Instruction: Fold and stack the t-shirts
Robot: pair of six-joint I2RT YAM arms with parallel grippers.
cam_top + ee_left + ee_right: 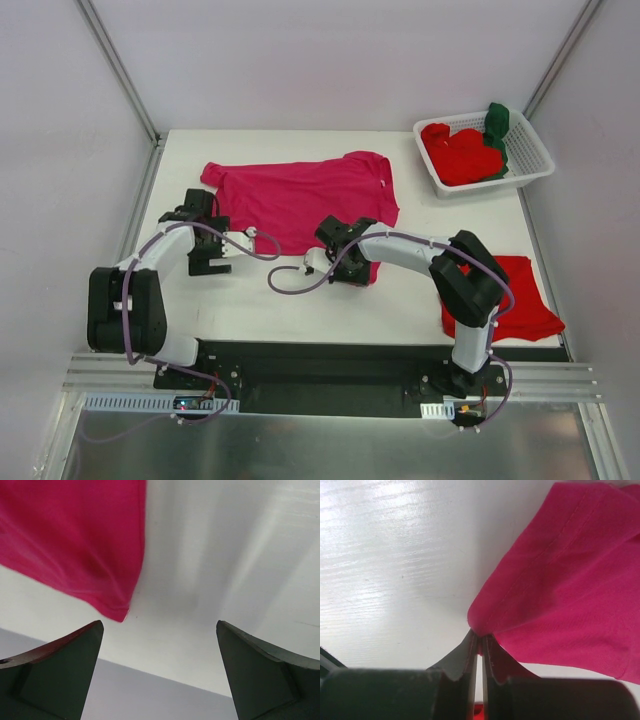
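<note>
The pink t-shirt [300,195] lies spread on the table [300,305], from the middle toward the far side. The right claw [479,640] is clenched on a pinch of its near edge, cloth between the jaws. The left claw [159,626] hangs released, jaws wide, just beside the shirt's near left corner (not touching it). The cloth looks thin, light and limp, so it will likely sag and bunch when lifted. Holding both hemmed corners together should keep a fold straight. A red shirt [525,300] lies by the right arm.
</note>
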